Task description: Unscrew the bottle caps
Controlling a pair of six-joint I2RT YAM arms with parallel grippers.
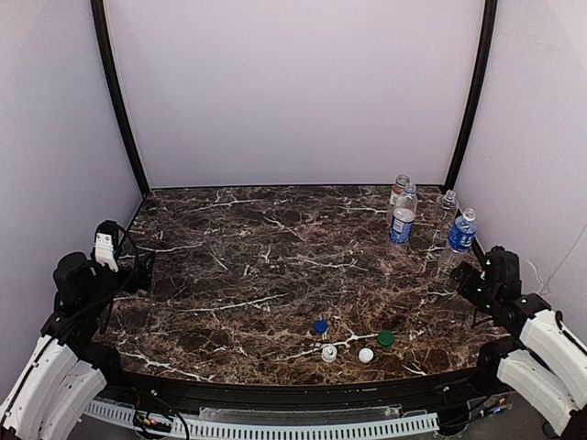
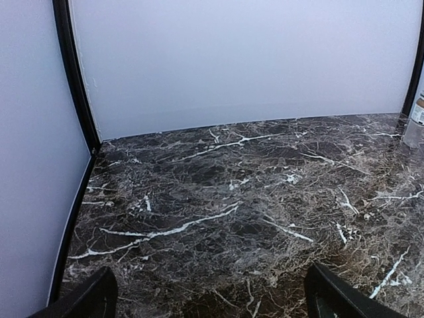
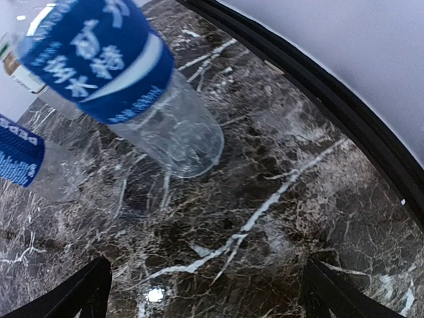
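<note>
Top external: four caps (image 1: 366,355) lie loose on table (image 1: 257,266), well front-left of bottles (image 1: 402,225); unscrewing looks done, nothing left. R gripper (image 3: 209,291) beside bottles, L gripper (image 2: 212,298) far from them; both jaws apart, empty.

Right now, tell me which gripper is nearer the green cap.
Right. The right gripper is beyond and right of the green cap, by a blue-labelled bottle; the left gripper is across the table at its left edge.
</note>
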